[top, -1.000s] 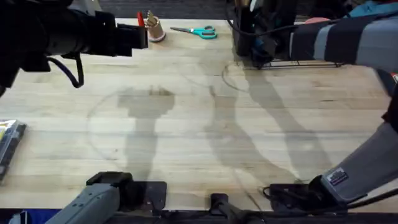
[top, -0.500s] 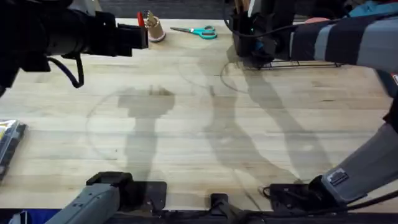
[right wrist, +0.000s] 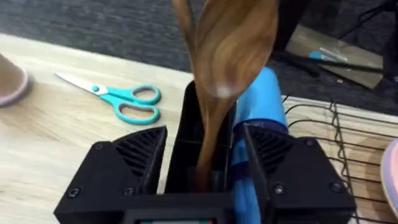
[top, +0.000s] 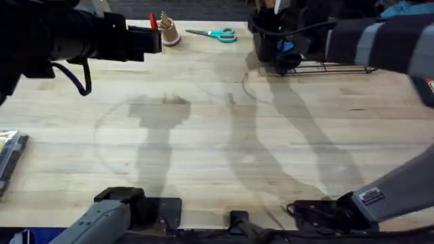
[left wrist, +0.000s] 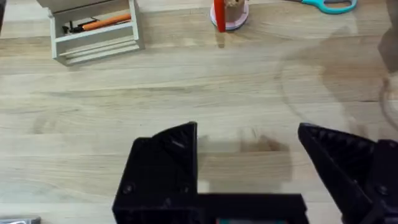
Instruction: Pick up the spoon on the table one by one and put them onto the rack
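Observation:
A brown wooden spoon [right wrist: 233, 46] stands bowl-up, its handle down inside the black utensil cup [right wrist: 189, 134] of the black wire rack [top: 332, 68]. My right gripper [right wrist: 202, 171] straddles the cup, open, with a gap on either side of the handle. From overhead the right gripper [top: 274, 41] sits over the cup [top: 264, 37] at the table's far edge. My left gripper [left wrist: 249, 168] hovers open over bare table [left wrist: 249, 81], holding nothing, and is at the far left in the overhead view [top: 146, 41].
Teal-handled scissors [top: 215, 34] lie left of the rack. A small cup with a red piece [top: 166, 30] stands beside the left gripper. A beige box [left wrist: 93, 31] holds an orange tool. A blue object [right wrist: 264, 106] sits in the rack. A packet [top: 8, 156] lies at the left edge.
The right arm has lifted and shifted slightly toward the far right over the utensil cup. The left arm has not moved.

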`<state>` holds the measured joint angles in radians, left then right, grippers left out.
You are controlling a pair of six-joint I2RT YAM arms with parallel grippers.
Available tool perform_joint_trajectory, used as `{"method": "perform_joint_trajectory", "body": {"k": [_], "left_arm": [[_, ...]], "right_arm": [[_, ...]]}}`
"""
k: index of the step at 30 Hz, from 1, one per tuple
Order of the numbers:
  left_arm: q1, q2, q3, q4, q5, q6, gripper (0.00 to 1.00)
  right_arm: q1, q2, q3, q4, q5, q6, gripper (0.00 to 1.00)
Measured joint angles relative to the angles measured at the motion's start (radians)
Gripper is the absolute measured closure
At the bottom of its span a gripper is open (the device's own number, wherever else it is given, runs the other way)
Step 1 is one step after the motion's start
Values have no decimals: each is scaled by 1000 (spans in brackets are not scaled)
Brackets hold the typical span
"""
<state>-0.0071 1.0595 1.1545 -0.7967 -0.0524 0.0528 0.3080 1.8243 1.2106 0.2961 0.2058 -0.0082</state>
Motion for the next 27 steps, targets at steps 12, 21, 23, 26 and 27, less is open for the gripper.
{"method": "perform_joint_trajectory", "body": {"k": [12,21,23,26,27], "left_arm": [[0,0,0,0,0,0,8],[0,0,0,0,0,0,8],[0,0,0,0,0,0,8],[0,0,0,0,0,0,8],[0,0,0,0,0,0,8]], "right_arm": [[0,-134,0,-229,3,-27,85],[0,-336,0,-534,3,-38,10],[0,-387,0,-603,3,-38,10],[0,-459,0,-697,3,-38,10],[0,-480,0,-727,3,-38,10]]}}
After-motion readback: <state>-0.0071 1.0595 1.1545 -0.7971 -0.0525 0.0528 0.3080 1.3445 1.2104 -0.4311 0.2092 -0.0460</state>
